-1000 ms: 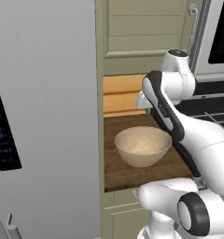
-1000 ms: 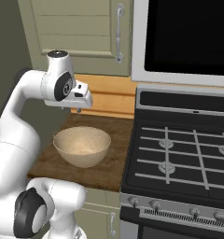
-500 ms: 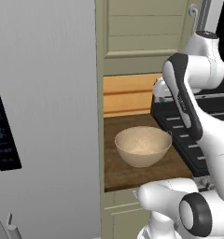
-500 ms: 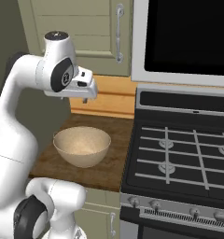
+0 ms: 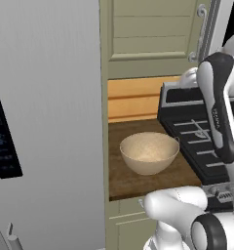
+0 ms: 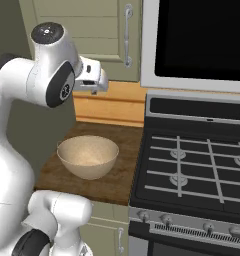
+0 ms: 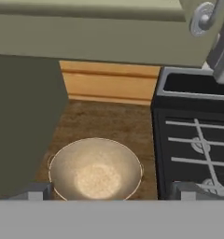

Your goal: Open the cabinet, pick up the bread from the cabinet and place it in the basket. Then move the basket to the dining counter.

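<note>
The beige speckled basket (image 5: 149, 152) (image 6: 88, 156) (image 7: 95, 168) stands on the dark wood worktop (image 6: 117, 175), with nothing in it. Above it the olive-green cabinet (image 5: 153, 34) (image 6: 87, 30) has its door shut, with the silver bar handle (image 5: 201, 29) (image 6: 127, 35) at the door's right edge. The bread is hidden. My gripper (image 7: 111, 192) hangs above the basket, just below the cabinet's lower edge. It is open, its fingertips (image 7: 34, 191) far apart with nothing between them. The handle's lower end (image 7: 202, 17) shows up and to the right in the hand view. The dining counter is out of view.
A black gas stove (image 6: 192, 165) (image 7: 198, 135) adjoins the worktop on the right, with a dark microwave (image 6: 202, 40) above it. A tall grey fridge (image 5: 46, 122) walls off the left side. A wooden backsplash (image 5: 133, 100) runs behind the basket.
The arm has lifted the hand higher above the basket, up toward the cabinet's lower edge. The jaws have spread wider. The basket has stayed in place.
</note>
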{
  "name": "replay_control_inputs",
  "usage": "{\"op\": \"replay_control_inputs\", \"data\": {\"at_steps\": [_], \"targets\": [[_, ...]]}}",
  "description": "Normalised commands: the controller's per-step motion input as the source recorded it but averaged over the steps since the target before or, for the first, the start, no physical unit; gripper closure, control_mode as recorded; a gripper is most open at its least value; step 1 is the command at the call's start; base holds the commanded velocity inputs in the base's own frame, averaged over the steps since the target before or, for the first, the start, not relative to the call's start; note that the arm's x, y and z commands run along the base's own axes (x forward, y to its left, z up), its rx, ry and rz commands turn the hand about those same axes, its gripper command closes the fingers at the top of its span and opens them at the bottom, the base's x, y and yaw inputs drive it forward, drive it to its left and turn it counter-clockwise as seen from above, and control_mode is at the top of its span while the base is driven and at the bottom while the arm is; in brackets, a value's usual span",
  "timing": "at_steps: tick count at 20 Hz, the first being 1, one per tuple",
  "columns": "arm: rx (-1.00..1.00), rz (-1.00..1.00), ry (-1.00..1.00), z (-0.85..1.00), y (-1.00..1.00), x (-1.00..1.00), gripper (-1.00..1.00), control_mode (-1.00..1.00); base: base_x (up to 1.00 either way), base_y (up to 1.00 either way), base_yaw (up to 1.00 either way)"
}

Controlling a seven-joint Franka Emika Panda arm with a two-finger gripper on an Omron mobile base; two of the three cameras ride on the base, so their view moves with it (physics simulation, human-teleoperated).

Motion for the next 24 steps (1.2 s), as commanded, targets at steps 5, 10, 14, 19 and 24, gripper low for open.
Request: {"op": "replay_control_inputs", "data": {"at_steps": [5, 10, 14, 19, 24], "targets": [[0.12, 0.0, -0.49, 0.33, -0.52, -0.1, -1.0, -1.0, 0.0, 0.0, 0.0], [0.1, -0.04, -0.4, 0.26, -0.36, 0.0, -1.0, -1.0, 0.0, 0.0, 0.0], [0.06, -0.05, -0.31, 0.33, -0.11, 0.04, -1.0, -1.0, 0.0, 0.0, 0.0], [0.0, -0.01, -0.21, 0.19, -0.03, 0.07, -1.0, -1.0, 0.0, 0.0, 0.0], [0.0, -0.03, -0.25, 0.01, 0.0, 0.42, -1.0, -1.0, 0.0, 0.0, 0.0]]}}
